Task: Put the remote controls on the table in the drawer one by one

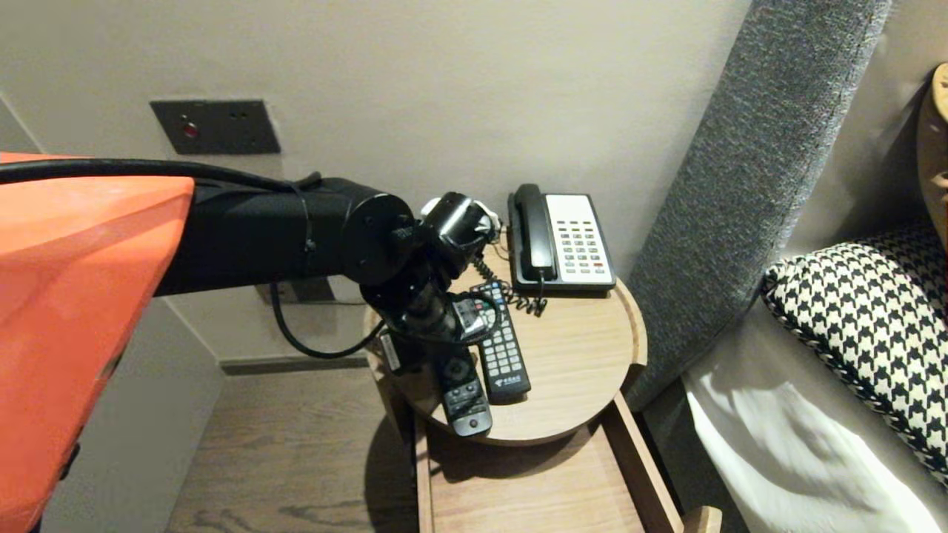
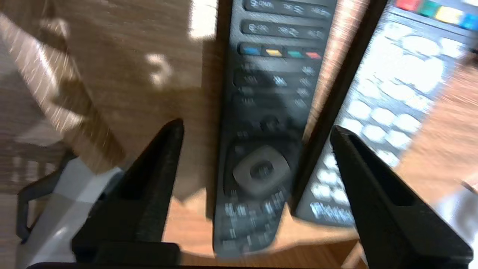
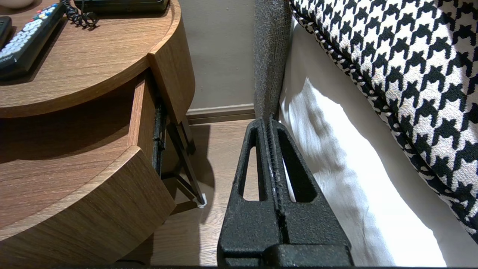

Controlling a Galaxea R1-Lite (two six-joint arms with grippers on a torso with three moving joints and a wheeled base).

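Hovering over the round bench (image 1: 629, 326) in the head view, the left claw (image 1: 444, 363) is pointing down at the black remote (image 1: 468, 406). That remote is lying lengthwise by the bench's front rim, its near end almost at the edge, above the open drawer (image 1: 533, 481). The white-keyed remote (image 1: 503, 352) is lying just beside it, nearly parallel. The telephone (image 1: 563, 240) is sitting at the back, its coiled cord (image 1: 518, 300) trailing close to the arm's wrist. Risk, as judged: a sideways nudge could be sending the black remote over the rim into the drawer, and the wrist could be snagging the cord.

Left wrist view: the left claw is standing released, its fingers (image 2: 160, 168) spread to either side of the black remote and not touching it. One finger is hanging over bare wood. The other is hanging over the narrow gap at the white-keyed remote's edge. Risk: that finger could be landing on the neighbour's keys instead of in the gap, tipping it or clamping both remotes together. A skewed closure could be letting the slim body twist out.

Right wrist view: the right claw (image 3: 269, 123) is hanging clenched on nothing, low between the bench and the bed (image 3: 336, 179), beside the houndstooth pillow (image 3: 403, 67). It is parked, and no hazard is showing there.
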